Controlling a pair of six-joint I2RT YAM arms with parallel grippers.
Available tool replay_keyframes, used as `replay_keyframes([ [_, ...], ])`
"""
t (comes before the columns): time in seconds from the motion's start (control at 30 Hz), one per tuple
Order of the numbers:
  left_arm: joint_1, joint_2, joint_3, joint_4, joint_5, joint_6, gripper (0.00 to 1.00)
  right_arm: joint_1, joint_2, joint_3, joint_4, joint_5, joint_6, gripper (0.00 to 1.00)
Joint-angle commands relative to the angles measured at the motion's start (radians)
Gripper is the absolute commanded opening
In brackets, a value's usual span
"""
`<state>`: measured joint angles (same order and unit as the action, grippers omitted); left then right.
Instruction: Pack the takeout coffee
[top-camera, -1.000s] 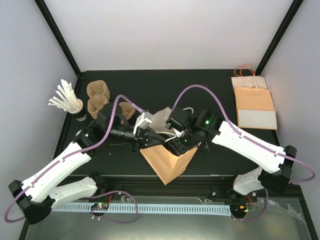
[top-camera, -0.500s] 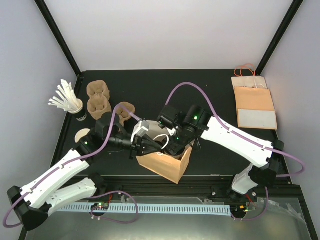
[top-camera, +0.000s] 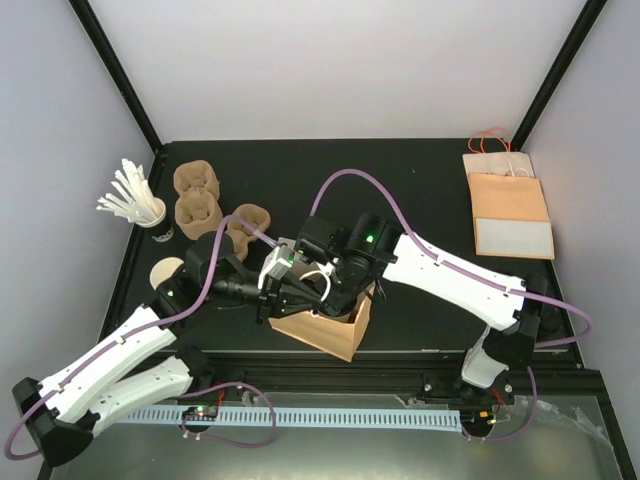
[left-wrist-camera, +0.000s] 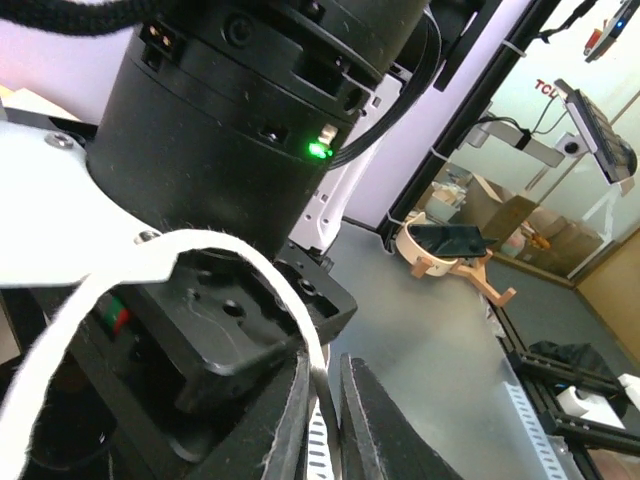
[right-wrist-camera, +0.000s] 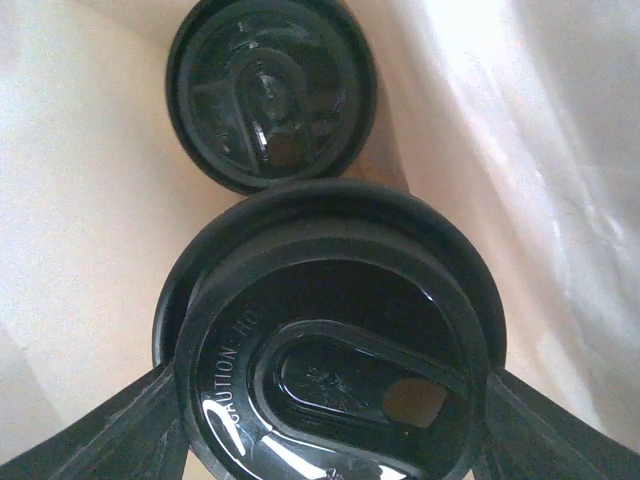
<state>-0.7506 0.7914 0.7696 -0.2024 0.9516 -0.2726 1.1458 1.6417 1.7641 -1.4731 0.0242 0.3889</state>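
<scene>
While the right gripper (right-wrist-camera: 330, 400) is clasping the takeout coffee (right-wrist-camera: 330, 330), a small white paper cup with a round black plastic lid, down inside the upright brown paper bag (top-camera: 338, 335), the likeliest trouble is looking like a tipped cup. Whether its base is resting on the bag floor cannot be told, and letting go too early could be knocking it against the second black-lidded cup (right-wrist-camera: 270, 95) sitting just beyond it in the bag. The left gripper (left-wrist-camera: 325, 400) has the bag's white paper handle (left-wrist-camera: 150, 260) loose between slightly opened fingers. Should that strip be slipping free, the bag could be sagging or toppling on the black worktop (top-camera: 420, 190). At the far left, a dark cup (top-camera: 157, 228) is holding white stirrers (top-camera: 125, 195).
</scene>
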Motion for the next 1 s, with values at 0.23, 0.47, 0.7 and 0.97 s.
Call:
replay_keyframes([
  [0.23,-0.010,-0.033,0.004,0.053,0.013,-0.025,0.15,0.028,-0.027,-0.105,0.147,-0.014,-0.135,0.06],
  [0.47,-0.009,-0.049,-0.009,0.040,-0.007,-0.021,0.16,0.027,0.034,0.002,0.062,0.017,-0.188,0.06],
  [0.7,-0.012,-0.049,-0.008,0.043,0.000,-0.025,0.15,0.028,0.041,-0.061,0.068,-0.016,-0.250,0.06],
  [0.97,-0.013,-0.051,-0.007,0.048,0.002,-0.024,0.15,0.027,0.004,-0.167,0.099,-0.007,-0.272,0.07],
])
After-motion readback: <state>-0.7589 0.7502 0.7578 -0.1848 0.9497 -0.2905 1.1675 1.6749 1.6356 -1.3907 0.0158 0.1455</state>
